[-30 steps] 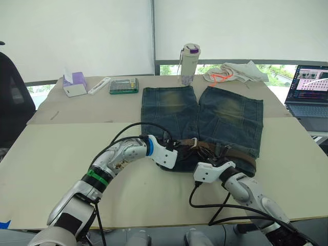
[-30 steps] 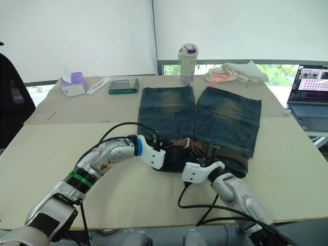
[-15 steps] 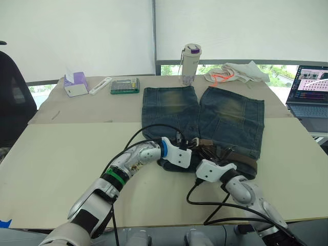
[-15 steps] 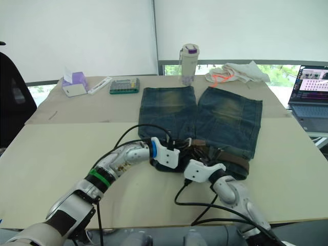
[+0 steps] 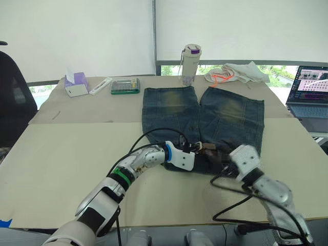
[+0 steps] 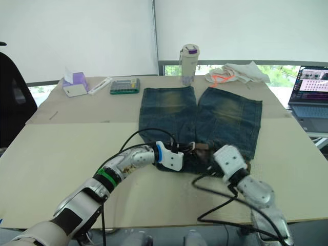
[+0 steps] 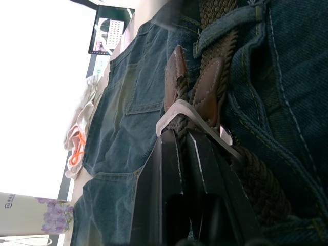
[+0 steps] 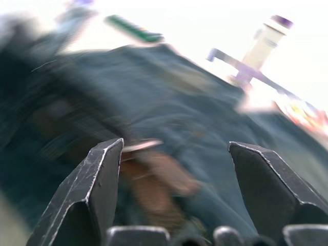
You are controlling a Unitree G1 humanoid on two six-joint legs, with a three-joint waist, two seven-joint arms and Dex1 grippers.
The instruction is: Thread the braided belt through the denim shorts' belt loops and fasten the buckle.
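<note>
The denim shorts (image 5: 230, 115) lie flat on the table, waistband towards me. The braided belt (image 7: 215, 36) runs along the waistband and passes under a belt loop (image 7: 233, 18). My left gripper (image 7: 180, 134) is shut on the belt right at the silver buckle (image 7: 171, 110), near the middle of the waistband (image 5: 197, 148). The right gripper (image 8: 174, 146) is open, its fingers (image 8: 100, 174) wide apart with nothing between them. It hovers over the right part of the waistband, and its white wrist covers the belt there.
A bottle (image 5: 190, 64), a green case (image 5: 125, 85), a tissue box (image 5: 76, 84) and a white cloth (image 5: 237, 72) stand along the table's far edge. A laptop (image 5: 310, 92) sits at the right. Black cables (image 5: 230, 189) trail across the near table.
My right gripper has opened and swung up and to the right, off the belt. The left gripper has slid to the right along the waistband, still shut on the belt.
</note>
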